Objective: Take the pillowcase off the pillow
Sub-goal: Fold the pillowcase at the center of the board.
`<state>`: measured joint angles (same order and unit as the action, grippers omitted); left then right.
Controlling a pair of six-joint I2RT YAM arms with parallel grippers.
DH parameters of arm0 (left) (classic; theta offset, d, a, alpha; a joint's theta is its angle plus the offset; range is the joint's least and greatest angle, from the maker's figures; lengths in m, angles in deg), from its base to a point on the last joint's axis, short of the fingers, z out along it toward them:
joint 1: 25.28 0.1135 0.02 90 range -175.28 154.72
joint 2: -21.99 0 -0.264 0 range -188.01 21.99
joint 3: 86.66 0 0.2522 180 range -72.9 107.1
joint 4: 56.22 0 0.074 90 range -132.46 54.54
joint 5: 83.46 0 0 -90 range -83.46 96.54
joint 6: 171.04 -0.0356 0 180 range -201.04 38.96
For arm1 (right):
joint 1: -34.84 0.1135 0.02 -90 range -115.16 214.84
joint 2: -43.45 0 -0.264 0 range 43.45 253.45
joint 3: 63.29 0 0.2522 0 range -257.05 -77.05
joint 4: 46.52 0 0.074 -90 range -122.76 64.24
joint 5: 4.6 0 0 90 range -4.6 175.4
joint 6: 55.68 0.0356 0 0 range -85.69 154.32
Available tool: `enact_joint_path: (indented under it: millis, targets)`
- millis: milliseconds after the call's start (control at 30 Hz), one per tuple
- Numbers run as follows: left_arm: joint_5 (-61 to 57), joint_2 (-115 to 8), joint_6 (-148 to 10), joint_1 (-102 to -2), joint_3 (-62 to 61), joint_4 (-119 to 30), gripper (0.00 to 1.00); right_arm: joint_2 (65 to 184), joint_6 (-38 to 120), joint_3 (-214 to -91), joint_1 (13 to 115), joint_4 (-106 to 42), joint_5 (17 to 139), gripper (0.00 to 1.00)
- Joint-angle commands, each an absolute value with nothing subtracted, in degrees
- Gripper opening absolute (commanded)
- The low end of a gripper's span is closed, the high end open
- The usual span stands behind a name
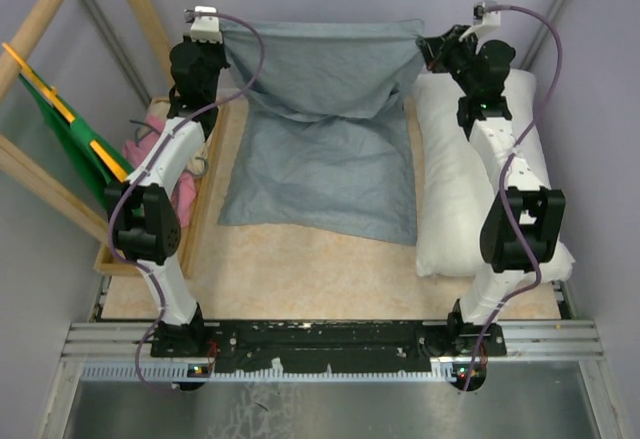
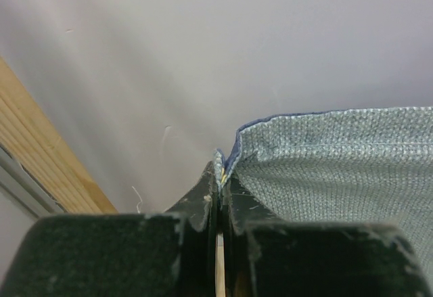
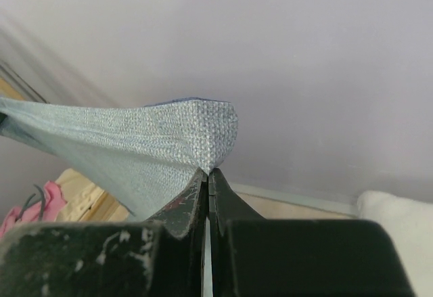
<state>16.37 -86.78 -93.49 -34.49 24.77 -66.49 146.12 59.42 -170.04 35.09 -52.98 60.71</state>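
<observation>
- The pillowcase (image 1: 320,159) is stretched between my two arms along the far edge of the tabletop. Its upper hem is lifted and the rest drapes down onto the middle of the table, pale blue-grey side out.
- The left gripper (image 1: 222,35) is at the far-left corner. In the left wrist view its jaws are pressed together on the case's corner hem, with only a sliver of cloth between them.
- The right gripper (image 1: 432,51) is near the far-right corner. In the right wrist view its jaws are closed tight on the opposite corner, and the fabric bunches just above the tips.
- The pillow (image 1: 450,189) lies along the right edge of the tabletop, partly under the right arm. It looks bare white, so I judge the cover is off it. The case's lower right hem lies right against the pillow's side; I cannot tell whether they overlap.
- Handling, as I judge it:
  - The case is light, limp woven cloth. It sags in the middle, folds wherever it is unsupported, and will not hold a shape.
  - The weave looks coarse enough to give the jaws some grip.
  - Both pinches are shallow, so a sharp tug could pull a corner free.
- Hold points: the seamed corners, where the hem is doubled, are the best places, and both jaws are there now.
- The pillow is bulky and soft and would squash under a pinch.
- The pink cloth (image 1: 185,194) sits by the left edge, clear of the work.
</observation>
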Motion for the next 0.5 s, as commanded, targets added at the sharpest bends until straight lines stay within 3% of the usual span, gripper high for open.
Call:
enact_joint_path:
  millis: [0, 467]
  targets:
    - [18.4, -82.1, -92.9, -32.9, 21.8, -68.5, 0.0, 138.9, 58.2, -165.7, 33.7, -56.0, 63.5, 0.0]
    - [20.4, -74.0, -89.4, -32.9, 11.5, -67.8, 0.0, 126.1, 56.8, -155.9, 32.9, -52.6, 64.6, 0.0]
